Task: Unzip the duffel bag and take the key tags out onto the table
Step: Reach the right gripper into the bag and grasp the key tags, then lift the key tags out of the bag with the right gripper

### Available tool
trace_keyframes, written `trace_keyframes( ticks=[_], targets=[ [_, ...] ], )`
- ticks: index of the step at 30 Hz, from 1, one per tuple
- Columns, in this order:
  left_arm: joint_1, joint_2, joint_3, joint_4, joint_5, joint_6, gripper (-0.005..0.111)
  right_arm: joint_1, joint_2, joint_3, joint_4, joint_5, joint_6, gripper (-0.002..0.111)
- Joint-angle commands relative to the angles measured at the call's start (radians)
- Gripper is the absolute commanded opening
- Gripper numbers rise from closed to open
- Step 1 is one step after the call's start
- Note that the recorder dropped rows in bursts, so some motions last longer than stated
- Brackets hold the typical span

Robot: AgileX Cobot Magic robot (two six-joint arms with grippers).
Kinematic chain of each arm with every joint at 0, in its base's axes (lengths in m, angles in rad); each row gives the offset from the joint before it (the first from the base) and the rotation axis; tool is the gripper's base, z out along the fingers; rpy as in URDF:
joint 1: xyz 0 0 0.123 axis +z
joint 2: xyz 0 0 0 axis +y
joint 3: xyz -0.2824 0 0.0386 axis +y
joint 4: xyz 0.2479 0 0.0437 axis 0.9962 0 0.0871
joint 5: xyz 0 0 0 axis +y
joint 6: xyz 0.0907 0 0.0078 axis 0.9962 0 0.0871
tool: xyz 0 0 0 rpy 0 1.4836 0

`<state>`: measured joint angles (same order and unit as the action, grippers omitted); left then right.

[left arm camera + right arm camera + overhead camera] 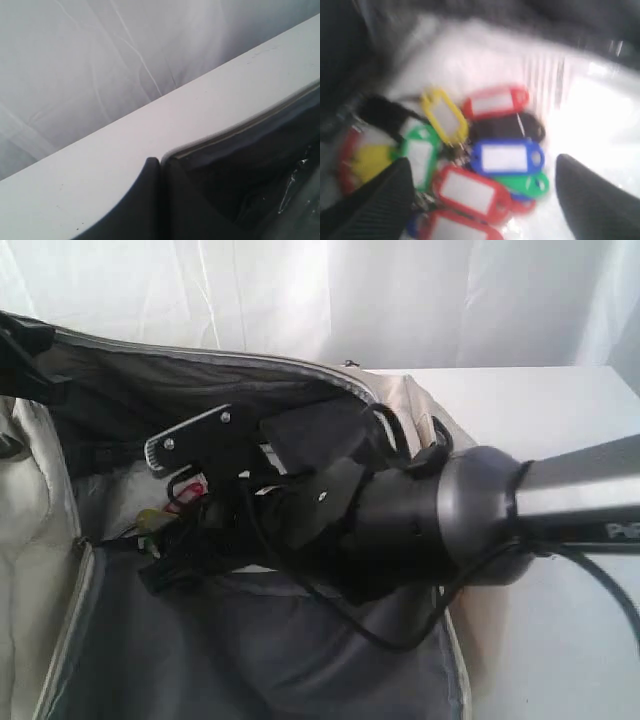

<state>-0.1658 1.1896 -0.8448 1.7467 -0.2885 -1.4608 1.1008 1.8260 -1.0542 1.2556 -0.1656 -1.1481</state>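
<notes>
Exterior view: large cream-beige fabric duffel bag (415, 405) lies unzipped on wide white flat table (570, 420). Right gripper (160, 525) is set inside, over bunch of coloured plastic key tags (185, 492) at left on pale glossy sheet.

Left wrist view: left gripper (159, 167) appears pinched on flap rim; white curtain (100, 75) hangs behind.

Right wrist view: fingers (590, 195) are spread, tags between. Closure is best centred on ring cluster. Pale glossy sheet (585, 110) could be snagged.

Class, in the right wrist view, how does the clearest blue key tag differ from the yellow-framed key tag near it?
Colour: the blue key tag has a blue frame, the yellow key tag a yellow one.
Pose: the blue tag's length runs at a slant to the yellow tag's.
Neighbours: the blue tag overlaps a green tag; the yellow tag sits beside a red tag.
Shared: rounded oblongs with white label windows, inside the duffel bag.
</notes>
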Motion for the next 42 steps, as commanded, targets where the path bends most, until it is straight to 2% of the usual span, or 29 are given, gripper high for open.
trace_keyframes(
  ticks=[1,5,8,12,22,31,42],
  targets=[
    [0.003,-0.073,-0.023,-0.002,0.14,0.001,0.0,-0.007,0.065,-0.016,0.0,0.011,0.0,0.078],
    [0.003,-0.058,-0.026,-0.002,0.171,0.063,0.0,-0.005,0.112,-0.096,0.0,0.042,0.004,0.074],
    [0.003,-0.005,-0.073,-0.002,0.178,0.077,0.0,-0.005,0.166,-0.172,0.002,0.058,0.004,0.061],
    [0.003,0.069,-0.135,-0.002,0.176,0.077,0.0,-0.005,0.212,-0.223,0.004,0.052,0.008,0.05],
    [0.003,0.147,-0.169,-0.002,0.15,0.077,0.0,-0.005,0.239,-0.251,0.008,-0.096,0.008,0.0],
    [0.003,0.147,-0.167,-0.002,0.15,0.077,0.0,-0.005,0.147,-0.251,0.008,-0.179,0.008,0.0],
    [0.003,0.147,-0.167,-0.002,0.133,0.065,0.0,-0.005,-0.025,-0.248,0.008,-0.184,-0.061,0.0]
  ],
)
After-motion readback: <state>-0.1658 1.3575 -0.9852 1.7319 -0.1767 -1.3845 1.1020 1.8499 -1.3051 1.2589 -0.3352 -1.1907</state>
